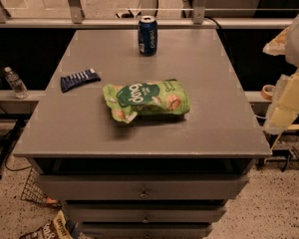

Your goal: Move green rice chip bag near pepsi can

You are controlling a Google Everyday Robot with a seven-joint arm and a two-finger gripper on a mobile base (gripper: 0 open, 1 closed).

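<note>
A: Gripper point(288, 101) status?
B: 3 o'clock, beside the table point(224, 128); pale, form indistinct, upper part cropped by the right border.
A: Other partials?
B: Snack bag point(49, 229) on the floor, 7 o'clock, cropped at the bottom border. Water bottle point(15, 82), 9 o'clock: label too small to read. Lowest drawer point(144, 230), 6 o'clock, cropped. Wire rack point(34, 188), 8 o'clock, right part hidden by the drawers.

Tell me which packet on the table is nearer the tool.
The green rice chip bag, at the middle of the table; the tool hangs beyond its right edge, and the small dark-blue packet lies left.
</note>
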